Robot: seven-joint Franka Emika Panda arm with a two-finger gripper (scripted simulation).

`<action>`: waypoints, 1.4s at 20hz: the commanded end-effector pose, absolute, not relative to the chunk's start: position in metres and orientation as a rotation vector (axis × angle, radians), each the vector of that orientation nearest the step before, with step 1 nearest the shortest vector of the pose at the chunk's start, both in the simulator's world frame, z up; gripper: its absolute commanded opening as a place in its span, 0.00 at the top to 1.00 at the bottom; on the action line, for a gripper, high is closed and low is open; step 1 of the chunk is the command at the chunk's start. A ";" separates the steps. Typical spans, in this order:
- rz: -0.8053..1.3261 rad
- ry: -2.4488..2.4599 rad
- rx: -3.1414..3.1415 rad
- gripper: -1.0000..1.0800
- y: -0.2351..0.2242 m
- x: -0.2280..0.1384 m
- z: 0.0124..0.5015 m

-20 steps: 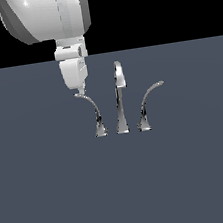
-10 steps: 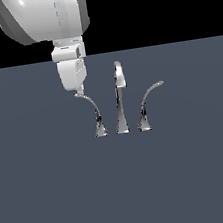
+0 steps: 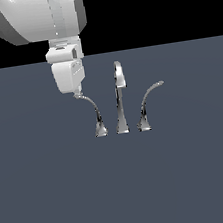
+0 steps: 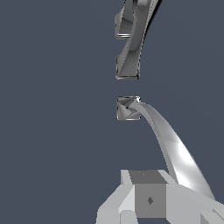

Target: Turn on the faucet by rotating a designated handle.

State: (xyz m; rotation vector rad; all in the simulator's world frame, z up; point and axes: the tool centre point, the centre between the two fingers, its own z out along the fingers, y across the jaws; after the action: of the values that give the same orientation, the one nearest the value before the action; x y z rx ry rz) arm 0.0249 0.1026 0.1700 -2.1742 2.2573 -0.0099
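A flat, bare, slate-grey tabletop (image 3: 55,192) fills the lower part of the exterior view; behind it the room is plain black, with nothing else to make out.

On the tabletop stands the faucet (image 3: 120,107), shiny chrome and made of three separate slim pieces in a row: one tall spout (image 3: 120,99) in the middle, curving over at its top, and two curved levers, one on each side. Each lever has a flared base on the tabletop and a thin tip arcing outward, away from the spout.

The handle (image 3: 94,113) is the lever nearest the fingers. Its long axis rises from its base, just beside the spout's base, and sweeps up and over toward the exterior view's left, ending in a thin tip right under the fingers. The other lever (image 3: 146,103) mirrors it, arcing toward the exterior view's right, well apart from the fingers, on the far side of the spout.

One white robot arm (image 3: 39,18) hangs down from above. Its gripper (image 3: 77,93) sits at the handle's tip and looks to be touching it. In the wrist view the handle (image 4: 168,144) curves in alongside the grey fingers (image 4: 148,199); whether they are open, closed or gripping the tip, I cannot tell
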 end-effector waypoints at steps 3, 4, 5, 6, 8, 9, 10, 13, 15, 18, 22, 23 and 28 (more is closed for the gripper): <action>-0.008 2.257 -2.176 1.00 0.101 0.015 0.170; -0.007 2.256 -2.178 1.00 0.101 0.012 0.170; -0.007 2.256 -2.179 1.00 0.100 0.009 0.170; -0.006 2.256 -2.180 1.00 0.100 0.006 0.170; -0.005 2.255 -2.182 1.00 0.099 0.000 0.170; -0.005 2.254 -2.183 1.00 0.098 -0.003 0.170; -0.005 2.254 -2.183 1.00 0.098 -0.006 0.170; -0.003 2.253 -2.187 1.00 0.097 -0.016 0.170; -0.002 2.252 -2.188 1.00 0.096 -0.022 0.170; 0.000 2.251 -2.192 1.00 0.094 -0.031 0.170; 0.000 2.240 -2.195 1.00 0.092 -0.031 0.170; 0.000 2.242 -2.195 1.00 0.088 -0.033 0.170; 0.000 2.246 -2.193 1.00 0.069 -0.042 0.170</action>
State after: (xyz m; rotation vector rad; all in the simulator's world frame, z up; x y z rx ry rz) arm -0.0388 0.0868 0.1696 -2.2122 2.2189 0.0022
